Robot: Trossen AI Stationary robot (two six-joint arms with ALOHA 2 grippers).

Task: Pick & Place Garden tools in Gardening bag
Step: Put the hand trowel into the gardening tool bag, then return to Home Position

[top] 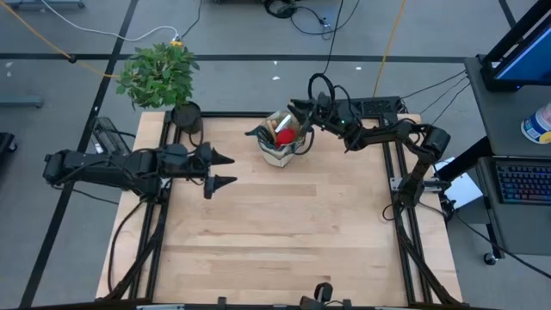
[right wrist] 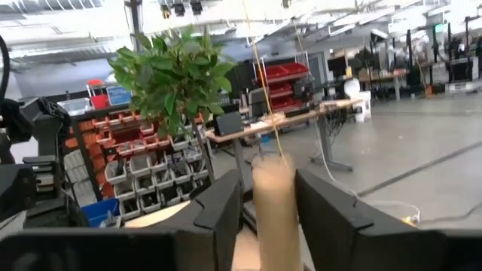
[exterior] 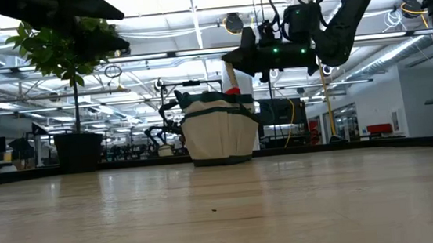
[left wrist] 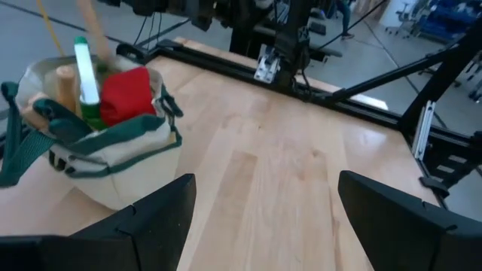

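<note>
The beige gardening bag (top: 280,142) with green trim stands on its base at the table's far middle. A red glove (left wrist: 126,94), a green-white bottle (left wrist: 86,71) and a wooden handle (left wrist: 66,84) stick out of it. A second wooden-handled tool (exterior: 231,77) rises slanted from the bag into my right gripper (top: 301,116), which hovers just above the bag with its fingers a little apart around the handle's top. My left gripper (top: 225,170) hangs open over the table's left side, pointing rightward across the table and holding nothing. My right gripper has the free end of the tool's wooden handle (right wrist: 275,203) between its two fingers (right wrist: 226,207). A thin dark gap shows on one side, and I cannot tell whether the other finger touches it. The tool's lower end is down inside the bag.
A leafy plant in a black pot (top: 185,114) stands at the table's far left corner, well to the left of the bag (exterior: 216,133). The bare wooden tabletop (top: 284,232) stretches from the bag to the near edge. Black frame rails (top: 400,172) run along the table's sides.
</note>
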